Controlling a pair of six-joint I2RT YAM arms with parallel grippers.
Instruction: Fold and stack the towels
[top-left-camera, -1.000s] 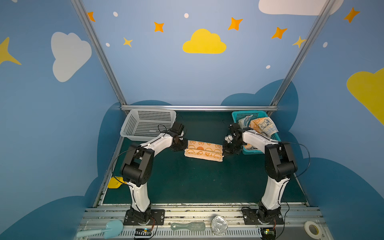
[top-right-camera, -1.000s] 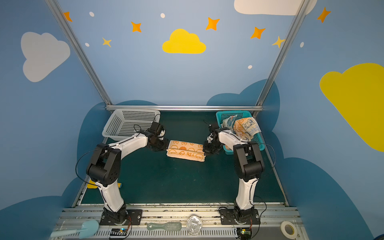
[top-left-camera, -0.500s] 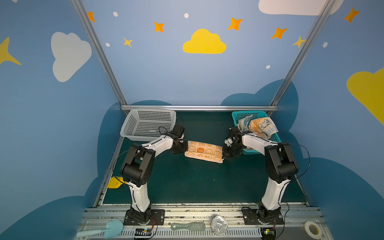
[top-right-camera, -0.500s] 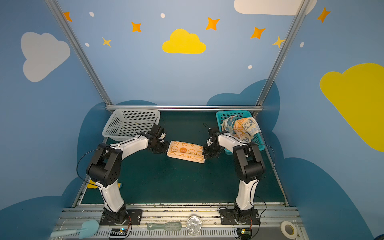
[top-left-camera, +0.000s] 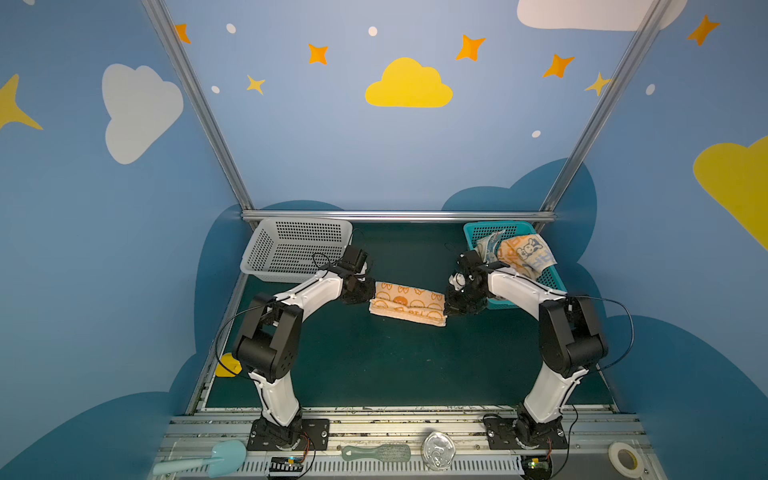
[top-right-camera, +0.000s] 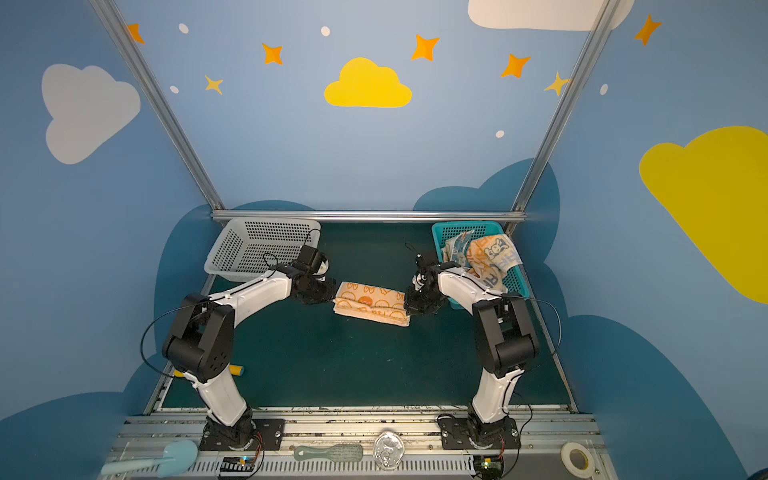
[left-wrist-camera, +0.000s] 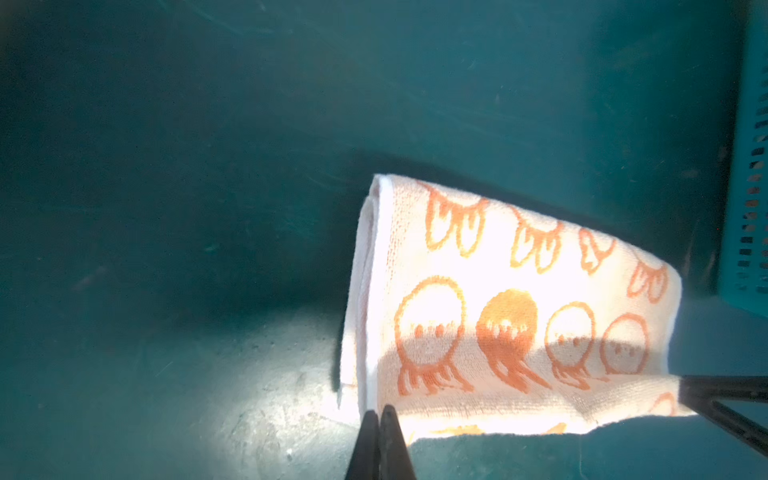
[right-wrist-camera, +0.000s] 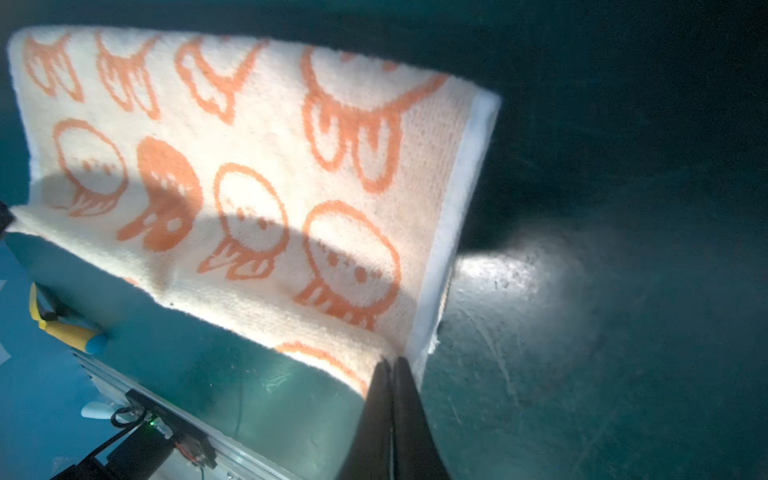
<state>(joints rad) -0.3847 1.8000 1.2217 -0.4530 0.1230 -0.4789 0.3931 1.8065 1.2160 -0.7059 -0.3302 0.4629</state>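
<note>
Between the two baskets, the left gripper (left-wrist-camera: 380, 413) was clenched on one end of the orange-cream towel (left-wrist-camera: 519, 311), its two fingers pressed flat together at the cloth's corner. The right gripper (right-wrist-camera: 392, 365) was clamped in the same way on the opposite end of that towel (right-wrist-camera: 249, 166), nipping the corner beside the white hem. Both wrist views showed the held layer raised off the green mat (top-left-camera: 395, 365), with shadow beneath it. In both top views this one towel (top-left-camera: 409, 301) stretched between the two grippers (top-left-camera: 365, 291) (top-left-camera: 449, 305), doubled lengthwise, near the middle of the mat and towards its far side.

Three towels were counted in all. The other two sat crumpled in the teal basket (top-left-camera: 498, 227) at the far right corner: a blue-cream towel (top-left-camera: 490, 245) and, just beside it, an orange-blue towel (top-left-camera: 525, 255) that draped over the basket's rim. One white basket (top-left-camera: 291, 249) stood at the far left, with no cloth visible in it.
</note>
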